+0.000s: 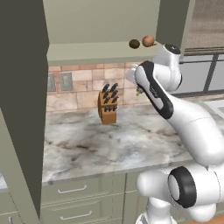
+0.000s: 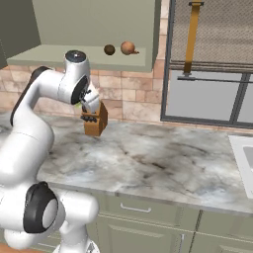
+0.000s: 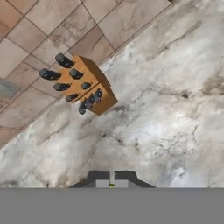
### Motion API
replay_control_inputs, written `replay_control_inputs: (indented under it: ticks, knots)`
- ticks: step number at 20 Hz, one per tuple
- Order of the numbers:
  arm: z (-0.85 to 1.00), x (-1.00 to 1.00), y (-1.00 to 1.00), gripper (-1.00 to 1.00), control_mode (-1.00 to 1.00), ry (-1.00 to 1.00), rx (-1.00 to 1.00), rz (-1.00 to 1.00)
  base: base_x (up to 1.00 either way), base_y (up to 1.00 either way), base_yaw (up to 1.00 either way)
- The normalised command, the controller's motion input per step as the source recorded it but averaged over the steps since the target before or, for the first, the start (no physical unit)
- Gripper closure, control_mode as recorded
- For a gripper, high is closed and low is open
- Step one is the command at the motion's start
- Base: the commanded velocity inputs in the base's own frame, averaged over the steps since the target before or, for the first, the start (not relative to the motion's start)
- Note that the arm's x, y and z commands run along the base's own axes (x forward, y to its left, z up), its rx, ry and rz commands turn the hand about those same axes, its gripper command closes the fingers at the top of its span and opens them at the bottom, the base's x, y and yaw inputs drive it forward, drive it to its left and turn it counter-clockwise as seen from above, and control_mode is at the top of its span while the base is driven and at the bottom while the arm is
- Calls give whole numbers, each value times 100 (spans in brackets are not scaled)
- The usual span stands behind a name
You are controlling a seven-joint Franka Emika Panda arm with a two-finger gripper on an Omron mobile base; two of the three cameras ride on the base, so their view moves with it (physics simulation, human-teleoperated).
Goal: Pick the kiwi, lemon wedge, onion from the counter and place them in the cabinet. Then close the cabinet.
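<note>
The kiwi (image 1: 134, 43) (image 2: 109, 49) and the larger orange-brown onion (image 1: 148, 41) (image 2: 128, 47) sit side by side on the bottom shelf of the open cabinet (image 1: 96, 51) (image 2: 59, 54). My gripper (image 1: 139, 91) (image 2: 88, 110) (image 3: 112, 185) hangs below that shelf, above the counter (image 1: 109, 140) (image 2: 148, 153) (image 3: 170, 109), near the knife block. Its tips are shut, and a tiny yellow speck, the lemon wedge (image 3: 112, 185), is pinched between them.
A wooden knife block (image 1: 108, 107) (image 2: 96, 122) (image 3: 85, 85) stands by the brick backsplash, just under the gripper. The open cabinet door (image 1: 22, 109) juts out at left. A sink (image 2: 244, 153) and a window (image 2: 212, 94) lie to the right.
</note>
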Motion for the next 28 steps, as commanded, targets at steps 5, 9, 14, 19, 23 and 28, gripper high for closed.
replay_control_inputs:
  ticks: [5, 9, 14, 19, 23, 28]
  knots:
    - [100, 15, 0, 100, -100, -12, 0, 0, 0, 0, 0]
    - [100, 23, 0, 100, -100, -13, 0, 0, 0, 0, 0]
    - [92, 15, 8, 100, -100, -22, 0, 0, 0, 0, 0]
    - [26, 31, 20, 100, -100, -20, 0, 0, 0, 0, 0]
    - [-34, 78, 30, 100, -100, -20, 0, 0, 0, 0, 0]
    - [-30, 93, 26, 100, -100, -19, 0, 0, 0, 0, 0]
